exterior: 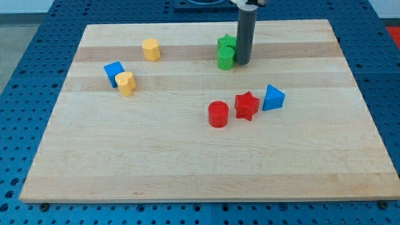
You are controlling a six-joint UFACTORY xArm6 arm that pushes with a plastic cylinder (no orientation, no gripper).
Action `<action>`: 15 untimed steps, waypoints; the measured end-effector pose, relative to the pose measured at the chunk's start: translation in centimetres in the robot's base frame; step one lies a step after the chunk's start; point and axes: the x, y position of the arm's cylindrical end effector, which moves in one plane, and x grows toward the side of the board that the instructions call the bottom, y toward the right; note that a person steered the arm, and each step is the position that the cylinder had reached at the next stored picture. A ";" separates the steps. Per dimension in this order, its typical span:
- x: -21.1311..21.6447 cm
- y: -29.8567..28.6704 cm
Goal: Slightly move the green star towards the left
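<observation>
Tool tip point(242, 63), touching green star point(226, 44)

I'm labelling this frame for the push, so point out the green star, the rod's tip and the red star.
green star point(225, 42): camera view, on its top face, left of the rod.
my tip point(242, 63): camera view, the rod's very end, at the green blocks' right side.
red star point(247, 105): camera view, centre of its top.

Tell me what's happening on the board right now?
My tip sits at the right side of two green blocks near the view's top: the green star behind and a green cylinder in front, seemingly touching them, placed to push left. The yellow, blue and red blocks lie apart, untouched.
</observation>
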 end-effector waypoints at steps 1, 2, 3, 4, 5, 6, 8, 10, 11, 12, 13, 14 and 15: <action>0.0 1.1; -0.1 3.5; -1.4 3.7; -3.0 3.7; -3.1 3.6; -3.1 3.1; -3.1 1.8; -3.1 0.6; -3.1 0.3; -3.1 -0.3; -3.1 -0.6; -3.1 1.2; -3.1 3.8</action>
